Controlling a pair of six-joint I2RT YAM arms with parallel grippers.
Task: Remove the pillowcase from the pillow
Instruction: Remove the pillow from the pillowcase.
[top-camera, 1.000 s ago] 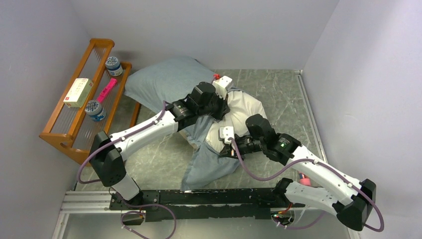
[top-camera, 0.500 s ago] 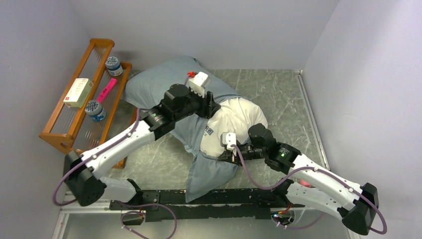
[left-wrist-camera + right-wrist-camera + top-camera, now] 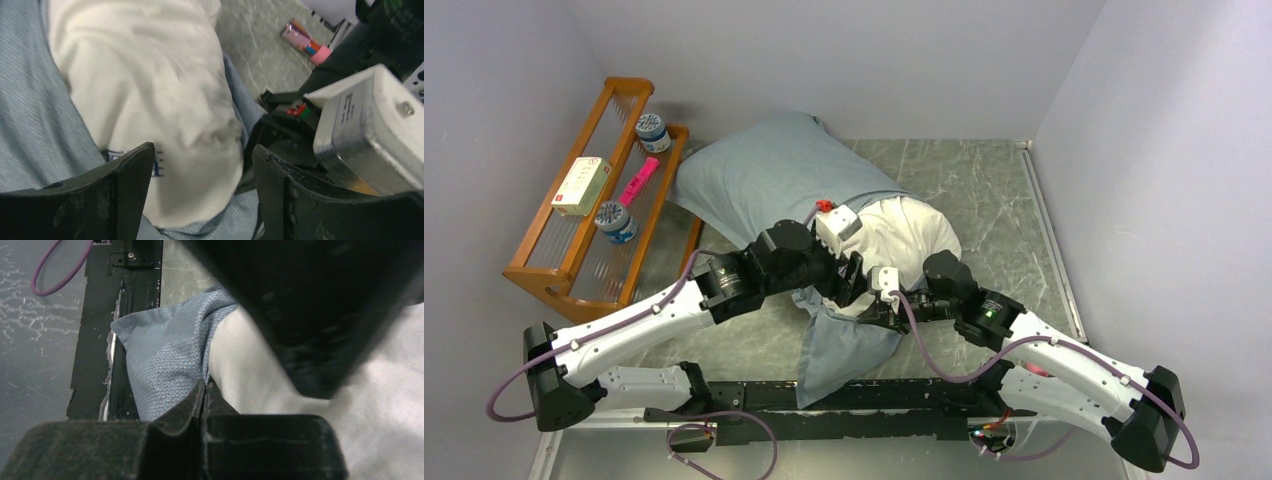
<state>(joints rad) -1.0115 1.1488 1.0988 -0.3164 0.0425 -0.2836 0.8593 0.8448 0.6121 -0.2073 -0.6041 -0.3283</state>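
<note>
The grey-blue pillowcase [image 3: 764,180] lies across the back left, with a loose flap [image 3: 839,350] reaching the near rail. The white pillow [image 3: 904,225] bulges out of its open end. My left gripper [image 3: 849,285] hovers open over the pillow's near corner. In the left wrist view its jaws [image 3: 202,155] straddle that white corner [image 3: 150,85], with dark lettering beside the left finger and grey-blue cloth [image 3: 30,100] below. My right gripper [image 3: 871,312] is shut on the pillowcase's edge. In the right wrist view it [image 3: 205,386] pinches the blue weave [image 3: 165,355] next to the pillow [image 3: 250,380].
A wooden rack [image 3: 544,270] stands at the left with two jars [image 3: 652,131], a box [image 3: 582,185] and a pink item [image 3: 639,182]. A black rail [image 3: 754,395] runs along the near edge. A pink-ended tube [image 3: 306,42] lies on the grey table. Walls close in on three sides.
My left gripper opened, letting go of the cloth, and swung from the far side to the pillow's near corner. The right gripper stays shut on the pillowcase's edge.
</note>
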